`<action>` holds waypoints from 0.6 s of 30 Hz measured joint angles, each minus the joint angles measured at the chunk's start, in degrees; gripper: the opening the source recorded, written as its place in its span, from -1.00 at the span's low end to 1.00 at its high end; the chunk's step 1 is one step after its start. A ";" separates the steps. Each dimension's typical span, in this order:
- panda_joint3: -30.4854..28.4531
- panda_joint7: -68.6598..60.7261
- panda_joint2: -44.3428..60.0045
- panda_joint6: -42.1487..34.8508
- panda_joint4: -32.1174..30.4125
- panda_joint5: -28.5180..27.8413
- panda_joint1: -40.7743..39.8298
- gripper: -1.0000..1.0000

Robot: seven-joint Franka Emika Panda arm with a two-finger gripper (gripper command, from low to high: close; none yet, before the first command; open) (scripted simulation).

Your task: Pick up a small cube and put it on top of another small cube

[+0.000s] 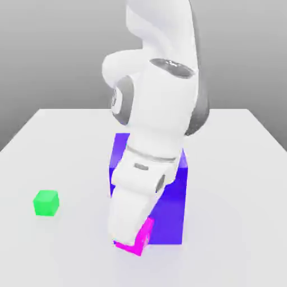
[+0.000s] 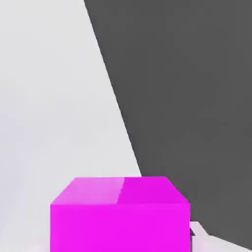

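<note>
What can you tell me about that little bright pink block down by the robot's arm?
The small magenta cube is plain, smooth and glossy, like plastic. In the exterior view it sits tilted low down, right against the large blue-purple block, partly covered by the white arm's lower end. In the hand view it looms close.

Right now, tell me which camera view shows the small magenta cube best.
The hand view: the small magenta cube sits close up there, with its top and one side face plainly seen. In the exterior view the same cube is partly hidden behind the white robot arm, beside the large blue-purple block.
</note>
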 joint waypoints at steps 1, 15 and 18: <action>-1.71 0.34 -1.12 -0.39 -0.70 -0.84 -3.36 -1.00; -16.30 -8.26 -14.87 -1.79 -18.48 7.03 -21.59 -1.00; -17.43 -10.29 -13.41 -0.16 -18.78 9.93 -20.11 -1.00</action>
